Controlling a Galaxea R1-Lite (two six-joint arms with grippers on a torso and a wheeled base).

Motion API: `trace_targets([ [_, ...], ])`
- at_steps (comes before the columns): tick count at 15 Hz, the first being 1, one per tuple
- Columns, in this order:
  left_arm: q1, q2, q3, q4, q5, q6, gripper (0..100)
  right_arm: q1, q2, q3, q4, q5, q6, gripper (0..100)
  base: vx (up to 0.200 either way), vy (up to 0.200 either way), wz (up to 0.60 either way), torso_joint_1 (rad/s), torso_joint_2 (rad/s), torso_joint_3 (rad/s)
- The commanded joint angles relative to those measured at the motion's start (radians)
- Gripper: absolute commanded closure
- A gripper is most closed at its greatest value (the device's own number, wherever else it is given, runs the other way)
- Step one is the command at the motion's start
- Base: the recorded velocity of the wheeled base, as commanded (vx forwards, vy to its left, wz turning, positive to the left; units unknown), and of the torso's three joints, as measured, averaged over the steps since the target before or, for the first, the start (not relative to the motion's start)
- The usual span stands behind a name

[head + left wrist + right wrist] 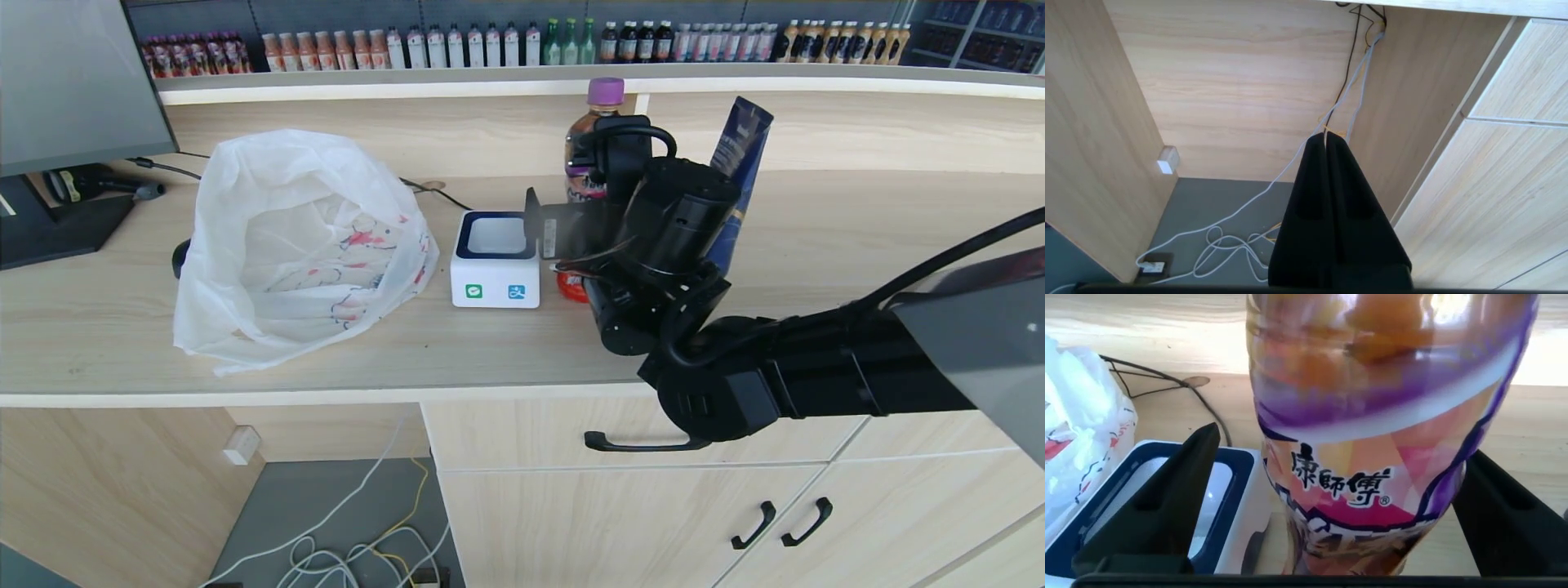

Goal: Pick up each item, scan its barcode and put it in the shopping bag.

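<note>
Bottle (1372, 392), purple-capped with a pink-and-purple printed label, is bracketed by the right gripper's (1343, 445) parted fingers; the left gripper (1327, 143) is seen closed.

Head cam bright, even diffuse light; soft shadows on worktop (490, 351) under the bag (294, 237). My right arm (980, 343) blurs at frame edge. Right wrist: bottle (1372, 416) too close, soft, glare behind. Left wrist dimmer; my left claw (1327, 143) plain black.

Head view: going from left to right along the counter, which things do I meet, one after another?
shopping bag → white scanner box → purple-capped bottle → dark blue pouch
</note>
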Motion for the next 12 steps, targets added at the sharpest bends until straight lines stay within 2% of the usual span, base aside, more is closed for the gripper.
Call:
trace_targets([
  [1,0.000,0.000,0.000,0.000,0.000,0.000,100,0.000,0.000,-0.010,0.001,0.003,-0.003,0,0.000,0.000,0.00,0.000,0.00,0.000],
  [2,0.000,0.000,0.000,0.000,0.000,0.000,100,0.000,0.002,-0.011,0.003,0.005,-0.005,0,0.000,0.000,0.00,0.000,0.00,0.000],
  [3,0.000,0.000,0.000,0.000,0.000,0.000,100,-0.002,0.008,-0.013,0.003,0.012,-0.003,100,0.000,0.000,0.00,0.000,0.00,0.000],
  [12,0.000,0.000,0.000,0.000,0.000,0.000,100,-0.012,-0.003,-0.027,-0.005,0.026,0.002,100,0.000,0.000,0.00,0.000,0.00,0.000],
])
